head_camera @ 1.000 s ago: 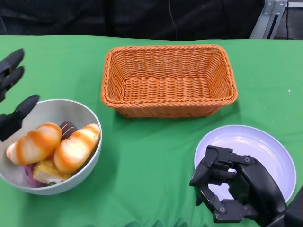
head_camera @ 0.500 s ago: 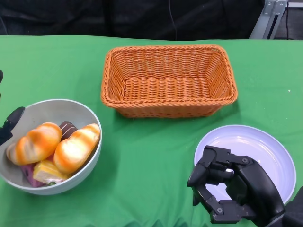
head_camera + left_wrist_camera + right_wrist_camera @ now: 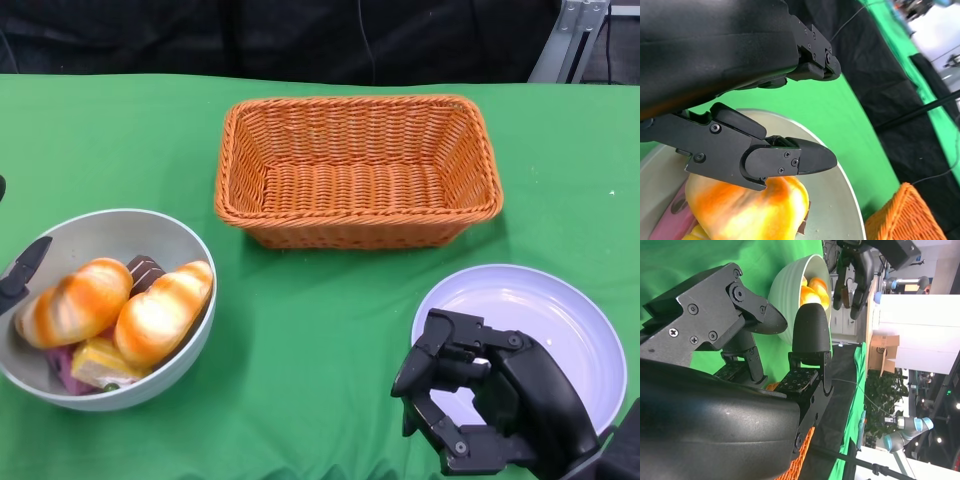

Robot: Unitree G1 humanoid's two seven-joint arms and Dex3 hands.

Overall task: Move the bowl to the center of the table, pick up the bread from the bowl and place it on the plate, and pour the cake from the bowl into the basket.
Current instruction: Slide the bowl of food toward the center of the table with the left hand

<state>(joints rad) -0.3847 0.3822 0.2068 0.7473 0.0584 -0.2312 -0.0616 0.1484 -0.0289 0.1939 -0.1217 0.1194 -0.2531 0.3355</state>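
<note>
The grey bowl (image 3: 190, 250) sits at the table's near left. It holds two orange-and-white bread rolls (image 3: 160, 312), a dark cake piece (image 3: 143, 272) and a yellow cake piece (image 3: 95, 362). Of my left hand (image 3: 20, 274) the head view shows only a fingertip at the bowl's left rim. In the left wrist view its fingers (image 3: 800, 159) are spread, one above a roll (image 3: 745, 210) inside the bowl (image 3: 840, 190), and it holds nothing. My right hand (image 3: 490, 405) hovers over the near left edge of the white plate (image 3: 540, 310), fingers bent and nearly closed, empty. The orange wicker basket (image 3: 358, 170) is empty.
The basket stands at the middle back of the green table (image 3: 310, 330). The plate lies at the near right. A metal frame (image 3: 570, 35) stands beyond the far right corner. The right wrist view shows the bowl (image 3: 790, 290) with my left hand (image 3: 855, 275) behind it.
My left hand has slid off the picture's left edge, leaving one fingertip at the bowl's rim. The right hand has crept slightly left. Bowl, basket and plate stay put.
</note>
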